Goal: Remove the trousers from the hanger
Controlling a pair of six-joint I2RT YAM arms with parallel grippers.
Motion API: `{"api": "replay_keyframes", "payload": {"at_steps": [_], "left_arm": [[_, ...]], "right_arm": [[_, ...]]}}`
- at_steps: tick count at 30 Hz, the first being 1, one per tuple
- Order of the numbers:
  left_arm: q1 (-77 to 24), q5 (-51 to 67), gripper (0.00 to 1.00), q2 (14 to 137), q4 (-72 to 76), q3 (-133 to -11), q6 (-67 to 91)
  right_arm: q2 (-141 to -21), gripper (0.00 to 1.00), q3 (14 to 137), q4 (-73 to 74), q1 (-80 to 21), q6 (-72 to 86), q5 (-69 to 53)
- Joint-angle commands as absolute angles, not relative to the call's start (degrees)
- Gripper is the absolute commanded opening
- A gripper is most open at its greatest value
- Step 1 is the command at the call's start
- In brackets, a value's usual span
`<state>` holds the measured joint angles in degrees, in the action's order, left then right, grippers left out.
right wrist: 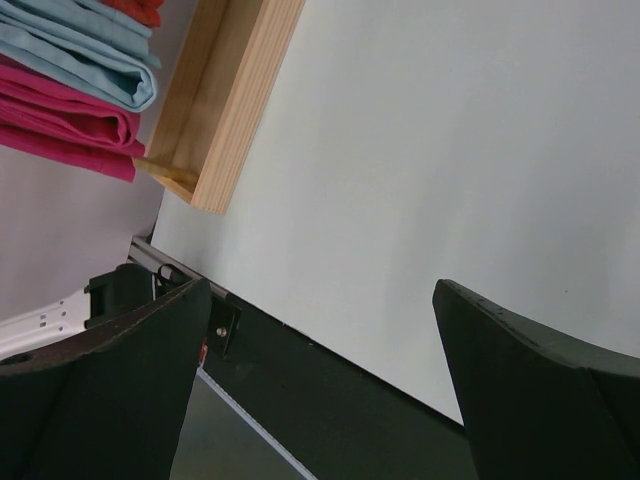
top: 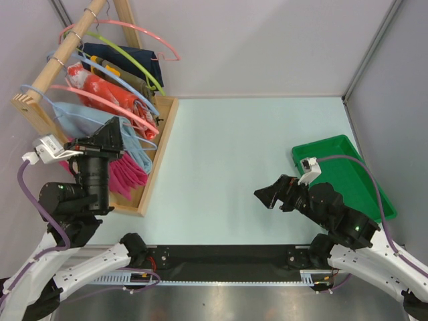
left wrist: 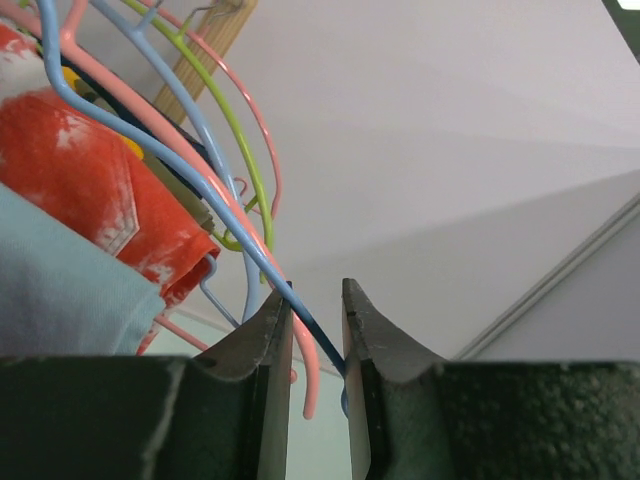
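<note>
The trousers (top: pixel 127 175) are a magenta-pink bundle hanging low on the wooden rack (top: pixel 50 63) at the left, and they also show in the right wrist view (right wrist: pixel 70 130). The hanger (left wrist: pixel 304 314) is a thin light-blue wire. It runs diagonally between the jaws of my left gripper (left wrist: pixel 315 295), touching both fingers. In the top view my left gripper (top: pixel 119 134) sits against the hanging clothes, just above the trousers. My right gripper (top: pixel 267 195) is open and empty above the table, far from the rack; its fingers are spread wide in its own view (right wrist: pixel 320 285).
The rack also holds pink hangers (top: pixel 134 27), a lime-green hanger (top: pixel 137 60), a red-orange patterned cloth (left wrist: pixel 80 180) and a pale blue cloth (right wrist: pixel 90 60). Its wooden base (right wrist: pixel 235 90) lies on the table. A green tray (top: pixel 321 142) stands at the right.
</note>
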<state>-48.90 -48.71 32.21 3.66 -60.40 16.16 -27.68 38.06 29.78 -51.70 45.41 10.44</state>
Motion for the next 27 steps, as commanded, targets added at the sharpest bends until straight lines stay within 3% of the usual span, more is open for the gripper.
{"api": "replay_keyframes", "payload": {"at_steps": [1,10,27], "left_arm": [[-48.43,-37.63,0.00,34.53,10.28,-63.54,5.98],[-48.43,-29.28,0.00,37.00,7.21,-68.38,4.65],[-48.43,-8.98,0.00,33.41,-11.68,-71.64,19.86]], "right_arm": [[-27.86,1.00,38.76,29.00,-52.12,45.70,10.81],[-27.86,1.00,38.23,28.92,-52.03,45.79,11.16],[-28.74,1.00,38.49,29.70,-52.03,44.12,11.16]]}}
